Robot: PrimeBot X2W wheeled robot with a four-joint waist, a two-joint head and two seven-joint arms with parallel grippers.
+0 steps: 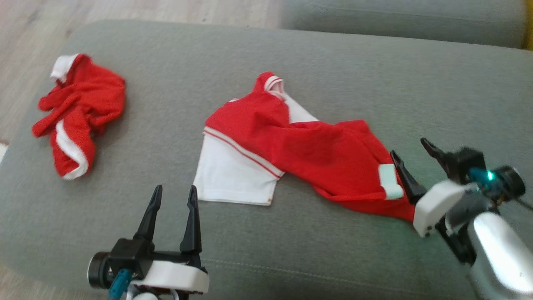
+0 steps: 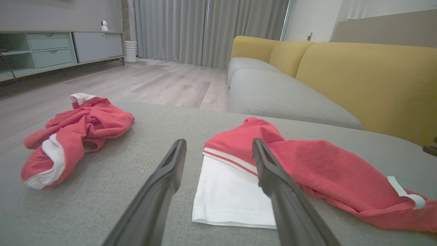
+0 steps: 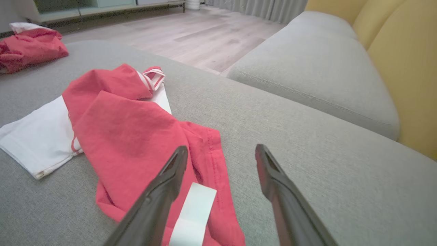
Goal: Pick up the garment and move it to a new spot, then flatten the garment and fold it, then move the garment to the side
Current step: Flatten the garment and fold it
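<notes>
**Grey cushion, limp shirt lying free**

Grey sofa cushion (image 1: 216, 54) carries the red-and-white shirt (image 1: 300, 146) at its middle, rumpled and half doubled over, well apart from a crumpled red garment (image 1: 79, 112) at the left. The left gripper (image 1: 175, 189) and the right gripper (image 1: 409, 147) both stand with jaws spread, gripping nothing. The cloth looks light and soft (it should sag and drag), so pinch hems or corners, such as the white panel (image 1: 229, 171).
</notes>
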